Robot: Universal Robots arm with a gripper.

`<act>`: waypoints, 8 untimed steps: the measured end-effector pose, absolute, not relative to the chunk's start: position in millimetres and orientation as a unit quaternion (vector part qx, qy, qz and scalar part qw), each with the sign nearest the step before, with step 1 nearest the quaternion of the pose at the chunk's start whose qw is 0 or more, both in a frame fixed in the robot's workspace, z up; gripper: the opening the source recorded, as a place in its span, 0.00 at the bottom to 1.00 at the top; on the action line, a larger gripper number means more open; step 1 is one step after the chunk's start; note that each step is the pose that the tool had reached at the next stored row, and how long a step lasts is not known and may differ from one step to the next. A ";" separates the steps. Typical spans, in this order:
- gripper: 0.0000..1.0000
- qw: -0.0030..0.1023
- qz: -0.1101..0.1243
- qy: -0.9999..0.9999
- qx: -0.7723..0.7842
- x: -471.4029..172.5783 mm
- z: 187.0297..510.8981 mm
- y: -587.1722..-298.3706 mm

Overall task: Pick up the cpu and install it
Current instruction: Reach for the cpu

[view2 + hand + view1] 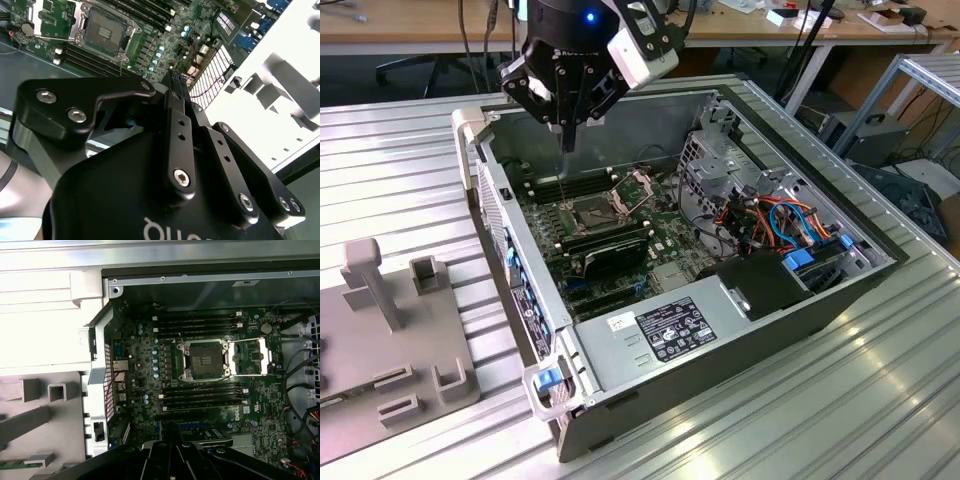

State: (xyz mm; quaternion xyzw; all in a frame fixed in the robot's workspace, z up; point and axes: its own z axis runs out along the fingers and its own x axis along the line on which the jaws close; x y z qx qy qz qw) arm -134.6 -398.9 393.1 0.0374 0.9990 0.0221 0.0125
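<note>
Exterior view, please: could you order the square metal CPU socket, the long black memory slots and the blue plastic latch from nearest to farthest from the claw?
1. Square metal CPU socket, on the board below the claw.
2. Long black memory slots, beside the socket, camera side.
3. Blue plastic latch, at the case's near corner.

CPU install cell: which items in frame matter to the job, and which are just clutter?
Job: black gripper above the open grey computer case; square CPU socket on the green motherboard; its opened silver retention frame.
Idle: labelled grey power supply box; orange and blue cable bundle; silver perforated drive cage.
</note>
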 end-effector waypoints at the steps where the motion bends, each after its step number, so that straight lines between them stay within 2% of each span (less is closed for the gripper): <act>1: 0.11 0.012 0.022 0.999 0.037 -135.7 393.1 -398.9; 8: 0.11 0.012 0.022 0.999 0.037 -143.9 393.2 -398.8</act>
